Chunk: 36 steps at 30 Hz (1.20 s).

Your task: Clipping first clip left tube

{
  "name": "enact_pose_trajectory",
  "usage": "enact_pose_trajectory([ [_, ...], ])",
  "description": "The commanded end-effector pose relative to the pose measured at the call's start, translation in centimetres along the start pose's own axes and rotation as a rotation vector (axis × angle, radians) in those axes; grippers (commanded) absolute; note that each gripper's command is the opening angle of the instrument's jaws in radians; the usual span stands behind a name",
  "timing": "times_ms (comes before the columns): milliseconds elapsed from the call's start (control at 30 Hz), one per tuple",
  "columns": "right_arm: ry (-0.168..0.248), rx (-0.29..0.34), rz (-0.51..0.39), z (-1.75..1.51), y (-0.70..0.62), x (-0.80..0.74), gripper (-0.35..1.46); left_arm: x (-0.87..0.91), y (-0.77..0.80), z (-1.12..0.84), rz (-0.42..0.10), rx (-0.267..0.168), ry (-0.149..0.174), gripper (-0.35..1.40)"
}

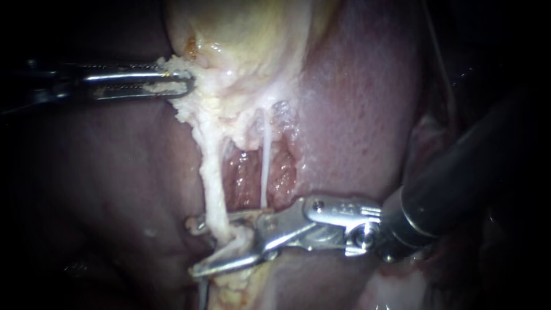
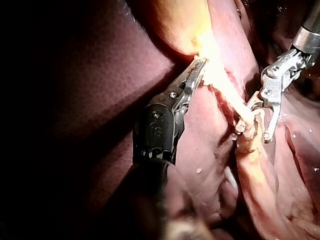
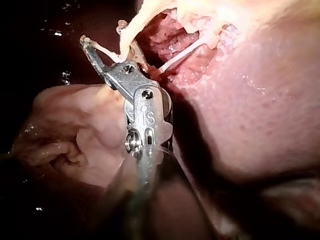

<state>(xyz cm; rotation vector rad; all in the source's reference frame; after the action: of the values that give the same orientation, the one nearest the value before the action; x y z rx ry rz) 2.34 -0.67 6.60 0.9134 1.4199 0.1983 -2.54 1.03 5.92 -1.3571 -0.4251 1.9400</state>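
Seemingly clear gap beside left tube [image 1: 213, 183]

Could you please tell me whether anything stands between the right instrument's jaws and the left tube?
Nothing visible does. The right instrument has its open jaws on either side of the left tube; the thin right tube passes behind it, outside the gap. The left instrument holds the gallbladder, well clear.

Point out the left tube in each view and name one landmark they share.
Endoscope view: the left tube, a pale strand left of centre, runs down between the right instrument's jaws.
Left wrist view: it stretches from the left instrument's tip to the other instrument's jaws.
Right wrist view: just ahead of the instrument, between its jaws.
Shared landmark: the right instrument.
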Motion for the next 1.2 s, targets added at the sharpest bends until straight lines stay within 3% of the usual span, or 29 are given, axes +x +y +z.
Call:
enact_pose_trajectory([
  [33,-0.003,0.010,0.000,0.01,-0.02,0.01,0.39,0.00,0.00,0.00,0.000,-0.002,0.001,-0.35],
  [367,-0.005,0.021,0.012,0.01,-0.01,0.03,0.33,0.00,-0.01,0.00,0.000,-0.002,0.001,-0.35],
  [767,-0.004,0.012,0.167,-0.04,0.03,0.04,-0.35,0.00,-0.01,0.01,0.000,-0.001,0.004,-0.35],
  [867,-0.008,0.011,0.231,-0.06,0.03,0.02,-0.35,0.00,-0.01,0.01,0.000,-0.001,0.004,-0.35],
  [1200,-0.021,0.008,0.230,-0.07,0.03,-0.01,-0.35,-0.01,-0.01,0.02,0.000,-0.001,0.004,-0.35],
])
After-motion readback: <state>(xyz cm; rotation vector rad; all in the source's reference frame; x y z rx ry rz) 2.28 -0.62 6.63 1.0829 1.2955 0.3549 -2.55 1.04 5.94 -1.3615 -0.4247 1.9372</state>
